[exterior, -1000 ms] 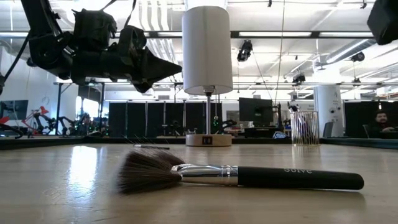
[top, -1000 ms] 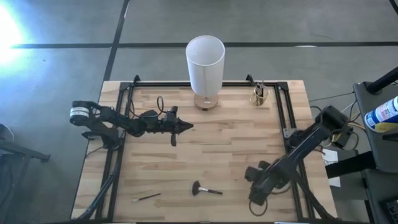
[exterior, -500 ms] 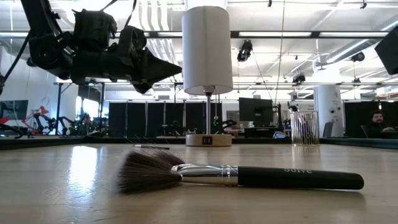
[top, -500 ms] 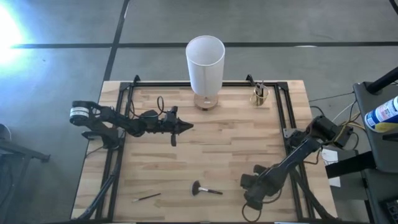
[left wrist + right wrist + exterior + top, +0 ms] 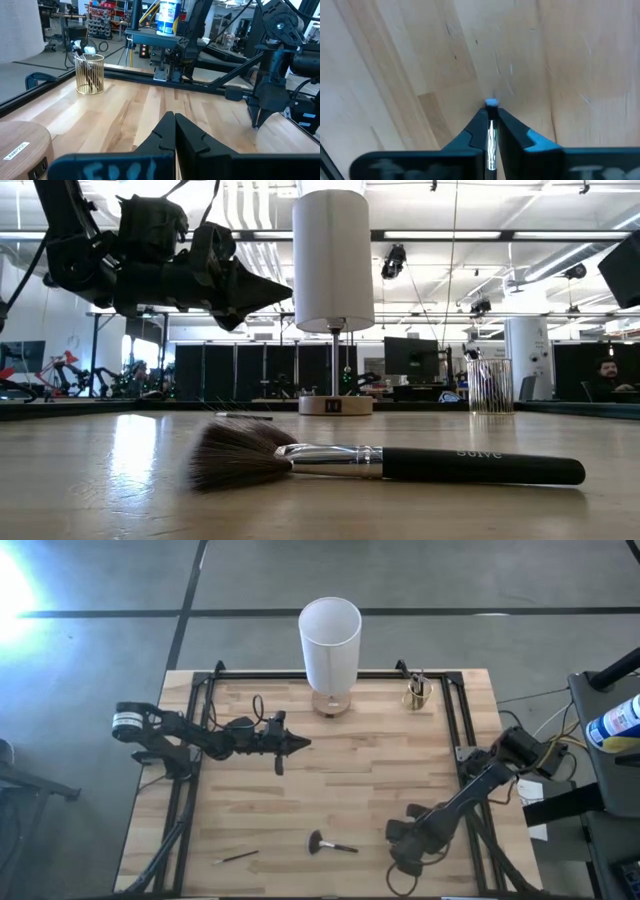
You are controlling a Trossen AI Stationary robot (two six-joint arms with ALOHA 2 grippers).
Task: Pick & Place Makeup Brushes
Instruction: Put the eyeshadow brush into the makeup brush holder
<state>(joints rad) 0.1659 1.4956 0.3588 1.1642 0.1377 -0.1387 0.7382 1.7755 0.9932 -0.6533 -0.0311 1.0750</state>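
Observation:
A fluffy black-headed brush (image 5: 330, 844) (image 5: 380, 463) lies flat on the table near its near edge, and a thin dark brush (image 5: 235, 857) (image 5: 245, 416) lies to its left. A clear cup (image 5: 418, 693) (image 5: 90, 74) with several brushes standing in it sits at the far right. My right gripper (image 5: 405, 845) (image 5: 491, 112) points down over the near right part of the table, shut on a thin brush. My left gripper (image 5: 303, 743) (image 5: 175, 117) hovers shut and empty above the table's middle left. My right gripper pinches a thin brush between its two fingers at the silver ferrule (image 5: 491, 135), with the fingers lying along the brush. The pale bristle tip (image 5: 491, 103) pokes out just past the fingertips toward the table. The rest of the brush is hidden by the gripper.
A white lamp (image 5: 330, 640) on a round wooden base (image 5: 20, 145) stands at the far middle of the table. A black frame (image 5: 455, 720) runs along the table's sides. Bare wood lies between the two arms.
My right arm has dropped lower and shifted a little toward the table's left and near edge, and has closed on the thin brush. The brushes on the table have kept their places.

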